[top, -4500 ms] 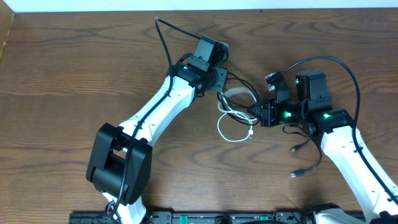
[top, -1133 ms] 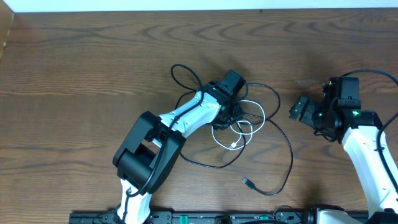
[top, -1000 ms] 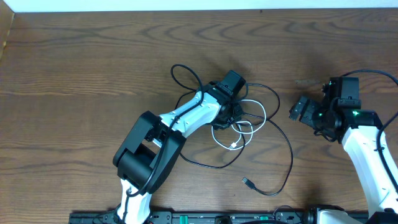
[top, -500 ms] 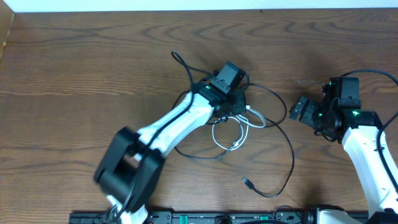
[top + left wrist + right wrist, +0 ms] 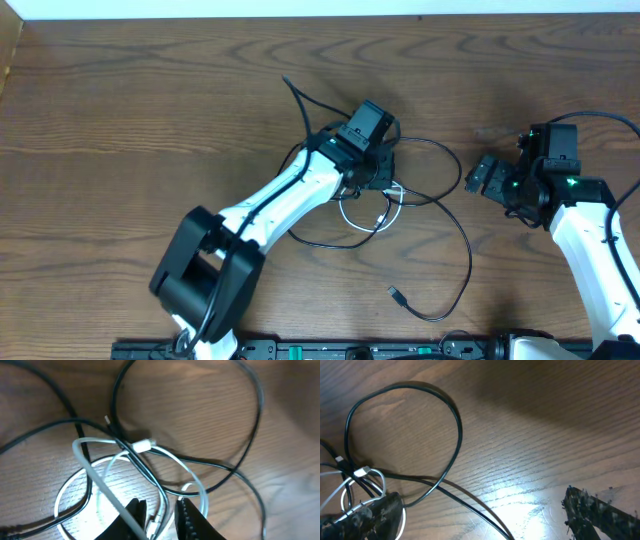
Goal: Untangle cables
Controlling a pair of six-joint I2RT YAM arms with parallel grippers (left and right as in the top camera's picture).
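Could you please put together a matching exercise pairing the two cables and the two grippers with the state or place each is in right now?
Things:
1. white cable
2. black cable
3. left gripper
4. right gripper

States or places:
A. wide open, holding nothing
B. sweeps in a long loop ending in a loose plug
C. straddles a white strand
D. small coil beneath the left gripper

Pairs: 1-D, 2-B, 3-C, 4-A.
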